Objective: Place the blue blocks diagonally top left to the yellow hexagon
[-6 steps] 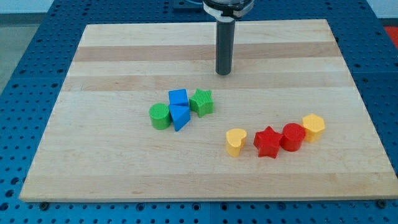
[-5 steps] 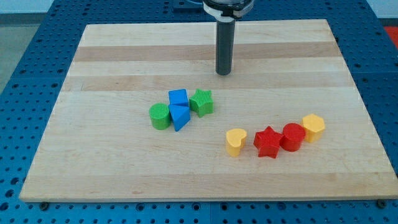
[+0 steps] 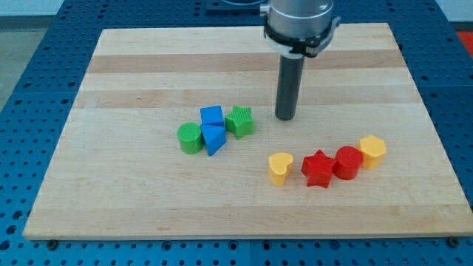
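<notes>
In the camera view, my tip (image 3: 285, 117) rests on the light wooden bench (image 3: 148, 199), just to the right of the green ridged block (image 3: 239, 121), not touching it. I carry no hand, only the dark rod. The blue cube (image 3: 211, 116) and blue triangular block (image 3: 213, 137) sit together left of it. The yellow hexagon block (image 3: 372, 150) lies far to the right.

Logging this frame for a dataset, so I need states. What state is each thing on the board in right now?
my tip: on the board, touching no block
blue cube: against the blue triangle
green cylinder: upright
green block: beside the cube
yellow heart: apart
red star: against the red cylinder
yellow hexagon: against the cylinder
</notes>
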You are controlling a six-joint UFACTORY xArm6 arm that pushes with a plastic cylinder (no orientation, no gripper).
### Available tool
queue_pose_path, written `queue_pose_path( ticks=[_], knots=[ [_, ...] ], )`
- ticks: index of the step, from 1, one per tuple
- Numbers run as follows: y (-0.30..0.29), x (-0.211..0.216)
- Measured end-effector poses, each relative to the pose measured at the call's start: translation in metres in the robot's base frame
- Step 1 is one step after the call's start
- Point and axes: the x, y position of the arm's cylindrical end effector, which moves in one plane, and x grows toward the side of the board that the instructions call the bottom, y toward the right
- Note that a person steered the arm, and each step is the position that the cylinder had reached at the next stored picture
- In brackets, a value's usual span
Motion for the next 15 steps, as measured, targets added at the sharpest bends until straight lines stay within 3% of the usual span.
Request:
queue_pose_path(
  ticks=[4, 5, 6, 7, 8, 9, 11, 12, 14, 15],
  knots=[
    [-0.024, 0.013],
    [-0.033, 0.046],
    [-0.033, 0.048],
    [-0.045, 0.099],
    [-0.047, 0.100],
    [-0.096, 0.100],
    [-0.104, 0.100],
    [-0.104, 0.072],
    [-0.103, -0.084],
    [-0.104, -0.095]
  ],
)
